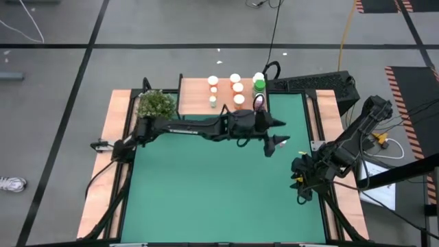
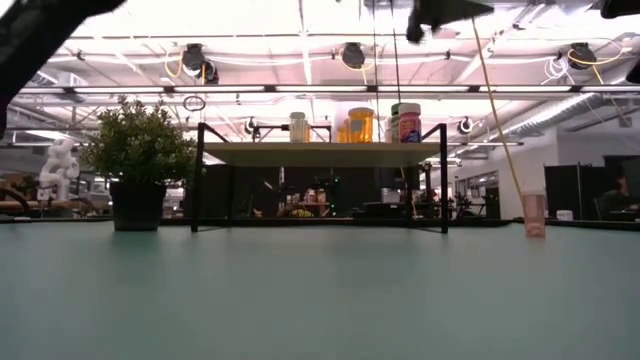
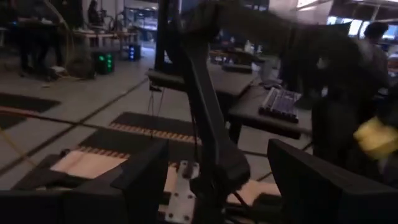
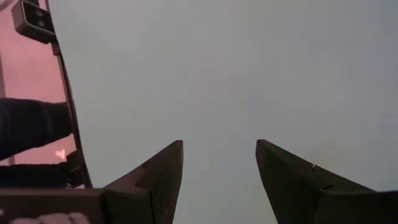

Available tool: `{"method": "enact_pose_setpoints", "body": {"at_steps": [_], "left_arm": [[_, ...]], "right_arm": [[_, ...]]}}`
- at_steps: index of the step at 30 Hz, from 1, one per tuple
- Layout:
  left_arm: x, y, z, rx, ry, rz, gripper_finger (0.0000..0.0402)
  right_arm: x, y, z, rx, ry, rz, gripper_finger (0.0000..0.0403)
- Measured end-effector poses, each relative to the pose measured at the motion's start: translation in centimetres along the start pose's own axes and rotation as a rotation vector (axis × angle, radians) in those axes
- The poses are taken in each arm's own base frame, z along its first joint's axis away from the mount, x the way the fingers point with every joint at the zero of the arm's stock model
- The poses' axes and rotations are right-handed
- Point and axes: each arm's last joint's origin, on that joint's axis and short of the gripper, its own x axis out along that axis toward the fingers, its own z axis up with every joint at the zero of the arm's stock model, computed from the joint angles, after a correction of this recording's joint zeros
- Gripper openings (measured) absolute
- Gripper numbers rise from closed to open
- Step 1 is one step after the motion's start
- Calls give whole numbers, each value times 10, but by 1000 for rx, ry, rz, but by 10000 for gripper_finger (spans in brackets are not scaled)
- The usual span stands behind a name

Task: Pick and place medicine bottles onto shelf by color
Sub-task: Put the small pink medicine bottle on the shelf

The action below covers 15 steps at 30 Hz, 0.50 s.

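Green-matted tabletop (image 2: 320, 300) runs back to the low light-wood shelf on black metal legs (image 2: 320, 153), where several small white-capped medicine bottles (image 2: 361, 124) already stand. One small translucent pink plastic bottle (image 2: 535, 213) stands upright on the tabletop just off the shelf's right end. The left gripper (image 1: 274, 143) hovers in front of the shelf's right end, jaws open; the right gripper (image 1: 300, 180) waits farther out from the shelf, jaws open. The bottle looks light, rigid, smooth and easily tipped, so it is best gripped across its body.
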Motion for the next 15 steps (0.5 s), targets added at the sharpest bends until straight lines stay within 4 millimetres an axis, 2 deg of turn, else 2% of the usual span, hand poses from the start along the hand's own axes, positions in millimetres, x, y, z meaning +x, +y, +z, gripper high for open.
{"method": "enact_pose_setpoints", "body": {"at_steps": [3, 5, 9, 15], "left_arm": [[20, 14, -19, 48, -106, -2, 273], [30, 21, -35, 47, -117, -24, 273], [48, 34, -74, 8, -40, -80, 273], [66, 47, -131, 57, 59, -74, 273]], "right_arm": [[0, 0, 0, 33, 4, -3, 196], [0, -1, -1, 48, 7, -11, 196], [0, -5, -2, 90, 23, -55, 196], [-1, -9, -6, 166, 73, -89, 196]]}}
